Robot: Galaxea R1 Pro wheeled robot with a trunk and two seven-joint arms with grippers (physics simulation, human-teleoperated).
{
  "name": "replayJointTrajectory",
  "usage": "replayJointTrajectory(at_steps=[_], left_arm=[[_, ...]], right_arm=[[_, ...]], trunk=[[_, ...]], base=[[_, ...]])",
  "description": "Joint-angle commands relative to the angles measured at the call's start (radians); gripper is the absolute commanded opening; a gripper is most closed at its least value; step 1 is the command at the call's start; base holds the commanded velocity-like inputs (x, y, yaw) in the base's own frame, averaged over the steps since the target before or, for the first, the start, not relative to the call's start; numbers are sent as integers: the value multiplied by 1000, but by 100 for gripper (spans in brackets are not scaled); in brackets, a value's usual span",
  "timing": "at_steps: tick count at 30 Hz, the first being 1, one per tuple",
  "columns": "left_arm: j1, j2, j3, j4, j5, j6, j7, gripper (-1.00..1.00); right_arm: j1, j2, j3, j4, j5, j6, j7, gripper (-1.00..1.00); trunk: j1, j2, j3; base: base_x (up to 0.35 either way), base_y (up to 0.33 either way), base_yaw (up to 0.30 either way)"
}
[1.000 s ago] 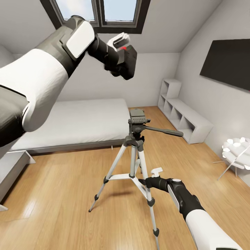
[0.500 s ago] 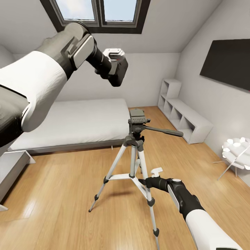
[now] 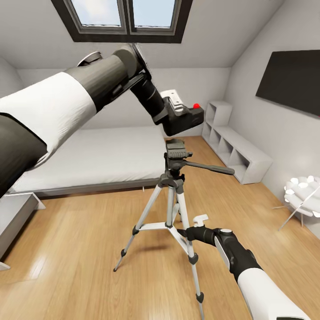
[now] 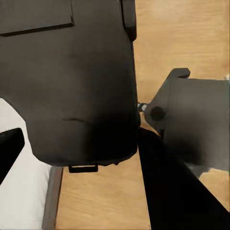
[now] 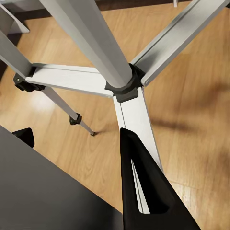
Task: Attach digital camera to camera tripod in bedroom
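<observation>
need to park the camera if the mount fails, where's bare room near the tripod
Bare wood floor between the camera tripod and the bed. It is crowded at the tripod's legs by the right gripper and at its head under the digital camera.

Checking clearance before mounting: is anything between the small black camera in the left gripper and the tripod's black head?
Nothing: in the head view a bare gap separates the small black camera from the tripod's black head.
</observation>
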Motion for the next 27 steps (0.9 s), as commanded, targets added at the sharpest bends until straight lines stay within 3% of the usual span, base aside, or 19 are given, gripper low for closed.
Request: replayJointTrajectory(at_steps=[1, 5, 6, 7, 8, 11, 18, 19, 22, 25, 27], left_arm=[[-2, 7, -1, 1, 12, 5, -5, -100], [-2, 37, 70, 3, 33, 6, -14, -100], [-2, 43, 115, 6, 42, 6, -16, -100], [-2, 47, 138, 7, 46, 6, -16, -100], [-2, 60, 196, 8, 52, 5, -18, -100], [-2, 81, 245, 1, 54, 4, -31, -100], [-2, 96, 275, -5, 58, 7, -88, -100], [-2, 99, 272, -9, 53, 4, -162, -100], [-2, 109, 260, -13, 48, -4, -244, -100], [-2, 121, 249, -18, 44, -7, -275, -100], [-2, 127, 225, -26, 20, -8, -289, -100]], right_arm=[[0, 1, -3, 0, 26, 6, 8, -100], [0, 1, -3, 0, 26, 6, 8, -100], [0, 1, -4, 0, 26, 6, 8, -100], [0, 1, -4, 0, 26, 6, 8, -100], [0, 1, -3, 0, 26, 6, 8, -100], [0, 1, -3, 0, 26, 6, 8, -100], [0, 1, -3, 0, 26, 7, 8, -100], [0, 1, -3, 0, 26, 7, 8, -100], [0, 1, -3, 0, 26, 6, 8, -100], [0, 1, -3, 0, 26, 3, 8, -100], [0, 1, -3, 0, 26, 1, 8, -100]], trunk=[[1, -2, -2], [1, -2, -2], [1, -2, -2], [1, -2, -2], [1, -2, -2], [1, -2, -2], [1, -2, -2], [1, -2, -2], [1, -2, -2], [1, -2, -2], [1, -2, -2]], base=[[0, 0, 0], [0, 0, 0], [0, 0, 0], [0, 0, 0], [0, 0, 0], [0, 0, 0], [0, 0, 0], [0, 0, 0], [0, 0, 0], [0, 0, 0], [0, 0, 0]])
